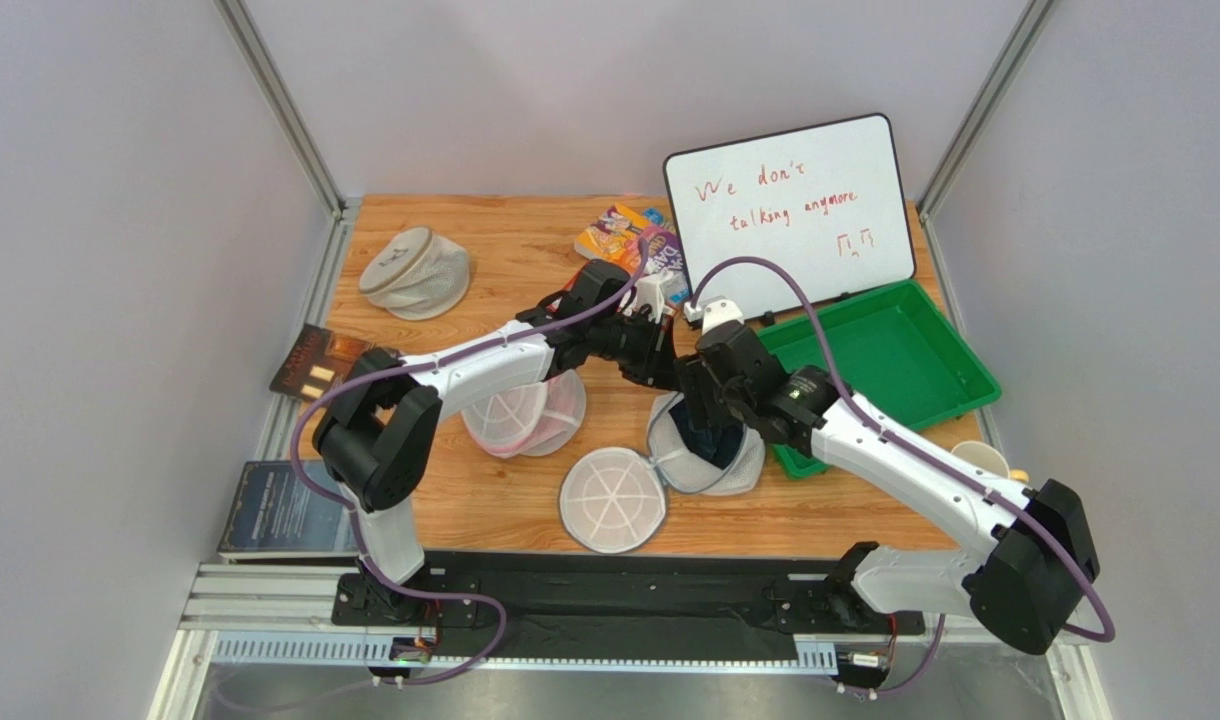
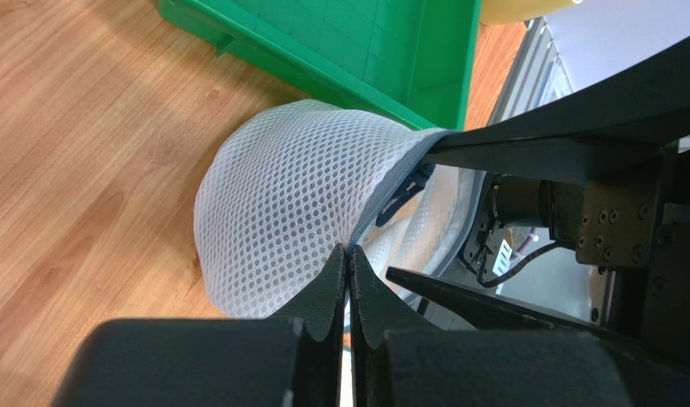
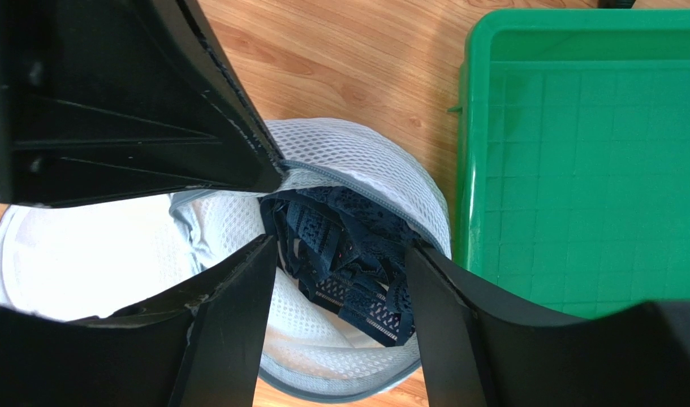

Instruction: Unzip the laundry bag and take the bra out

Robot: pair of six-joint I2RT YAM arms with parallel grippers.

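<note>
Just beside the tray point(image 3: 578, 170), the bag point(image 3: 357, 161) is lying unzipped, the left pincer point(image 2: 348, 263) clamping its rim while the right pincer point(image 3: 338, 250), jaws apart, is straddling the bra point(image 3: 348, 271) inside, not yet lifted out.

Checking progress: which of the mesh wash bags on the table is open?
The white laundry bag beside the green tray: its zipper gapes, showing the dark bra inside. The pink-tinted bag and beige-grey bag show no opening.

Wood-grain table top point(image 1: 481, 255) sits within plain pale grey wall panels point(image 1: 631, 75) on the left, far and right sides. Metal posts point(image 1: 283, 105) stand at both far corners; an aluminium rail point(image 1: 271, 615) runs along the near edge. Lighting is even.
</note>
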